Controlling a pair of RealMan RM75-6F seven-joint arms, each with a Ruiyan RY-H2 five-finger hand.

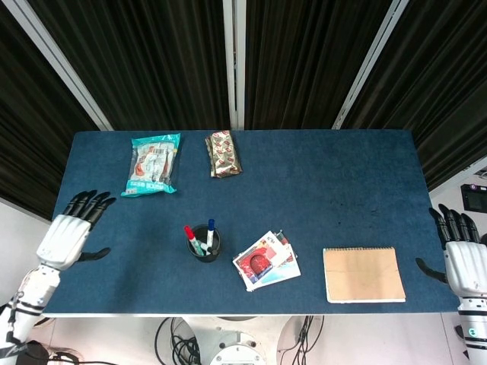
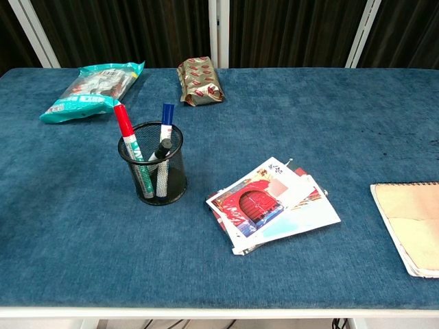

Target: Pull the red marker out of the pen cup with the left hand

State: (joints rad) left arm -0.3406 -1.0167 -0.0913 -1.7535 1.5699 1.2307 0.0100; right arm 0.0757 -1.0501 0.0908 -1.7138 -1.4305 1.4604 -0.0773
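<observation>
A black mesh pen cup stands near the table's front, left of centre. The red marker leans out of its left side, beside a blue-capped marker and a black-capped one. My left hand hovers open over the table's left edge, fingers spread, well left of the cup. Off the right edge my right hand is open with nothing in it. Neither hand shows in the chest view.
A teal snack bag and a brown snack packet lie at the back. A stack of cards sits right of the cup, a tan notebook further right.
</observation>
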